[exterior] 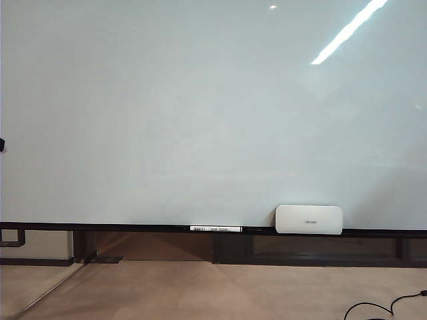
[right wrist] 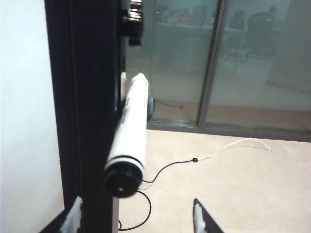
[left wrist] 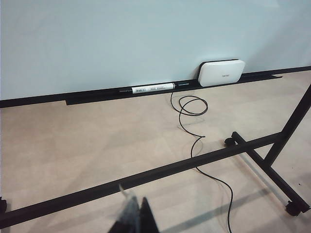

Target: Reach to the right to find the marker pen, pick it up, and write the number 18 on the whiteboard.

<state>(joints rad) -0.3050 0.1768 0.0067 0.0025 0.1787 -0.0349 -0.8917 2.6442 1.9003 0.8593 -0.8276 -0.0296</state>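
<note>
The whiteboard (exterior: 200,113) fills the exterior view above its black lower rail (exterior: 100,227); no number 18 shows on it. Only a gripper tip appears in that view, at the left edge. In the right wrist view the marker pen (right wrist: 132,131), a white barrel with a black end facing the camera, lies along a black frame bar (right wrist: 85,97). My right gripper (right wrist: 136,216) is open just short of it, one fingertip on each side and nothing between them. My left gripper (left wrist: 137,208) is shut and empty, hanging over the floor far from the board.
A second white marker with a long printed label (exterior: 215,229) lies on the rail, with a white eraser block (exterior: 309,219) to its right. A black cable (left wrist: 192,126) loops on the floor, and black stand bars (left wrist: 160,170) cross the left wrist view. Glass doors (right wrist: 214,63) stand beyond the pen.
</note>
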